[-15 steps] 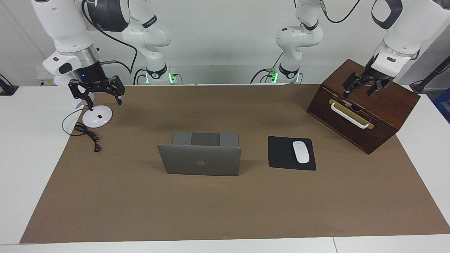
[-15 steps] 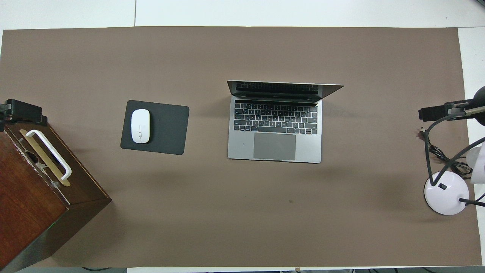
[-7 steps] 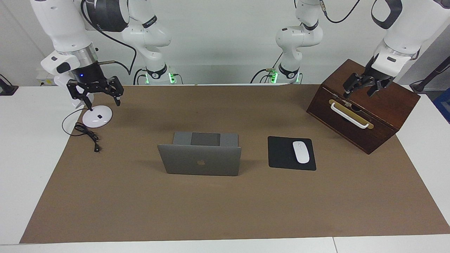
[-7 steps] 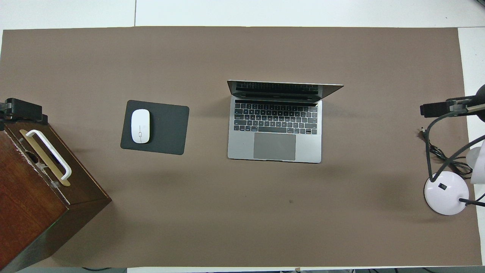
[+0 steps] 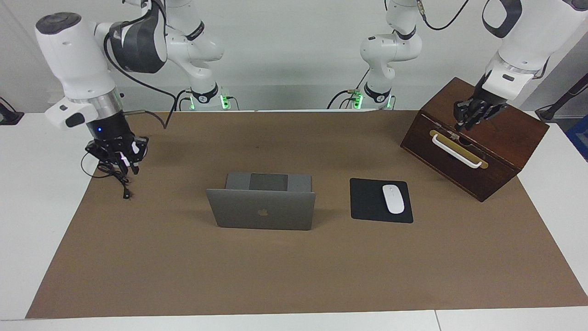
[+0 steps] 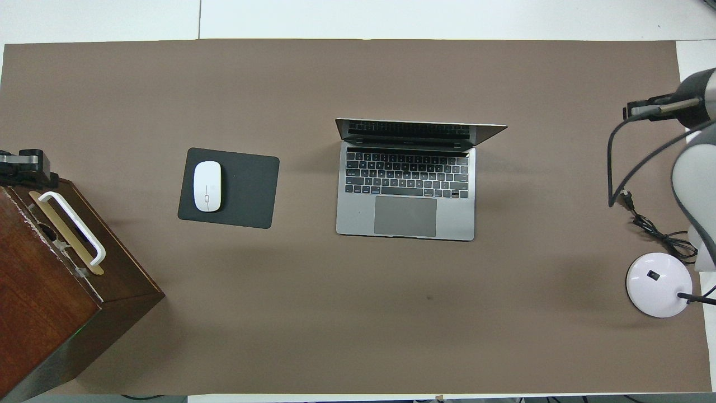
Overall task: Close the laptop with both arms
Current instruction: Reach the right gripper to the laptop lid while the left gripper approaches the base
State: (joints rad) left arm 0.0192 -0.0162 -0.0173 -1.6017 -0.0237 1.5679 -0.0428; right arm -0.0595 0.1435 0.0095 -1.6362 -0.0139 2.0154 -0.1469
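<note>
The silver-grey laptop (image 5: pixel 262 211) stands open at the middle of the brown mat, its lid with the apple logo turned away from the robots. The overhead view shows its keyboard and trackpad (image 6: pixel 405 196). My right gripper (image 5: pixel 118 158) hangs over the mat, beyond the white lamp base at the right arm's end of the table, fingers drawn together, holding nothing; it also shows in the overhead view (image 6: pixel 643 109). My left gripper (image 5: pixel 465 120) is over the top front edge of the wooden box, fingers drawn together, holding nothing; it also shows in the overhead view (image 6: pixel 22 165). Both are well away from the laptop.
A black mouse pad (image 5: pixel 367 202) with a white mouse (image 5: pixel 393 198) lies beside the laptop toward the left arm's end. A dark wooden box (image 5: pixel 496 142) with a white handle (image 5: pixel 457 151) stands there too. A white lamp base (image 6: pixel 657 282) and black cable (image 5: pixel 120 181) lie at the right arm's end.
The right gripper has dropped, moved farther out beyond the lamp base and drawn its fingers together. The left gripper has also drawn its fingers together over the box. The laptop has not moved.
</note>
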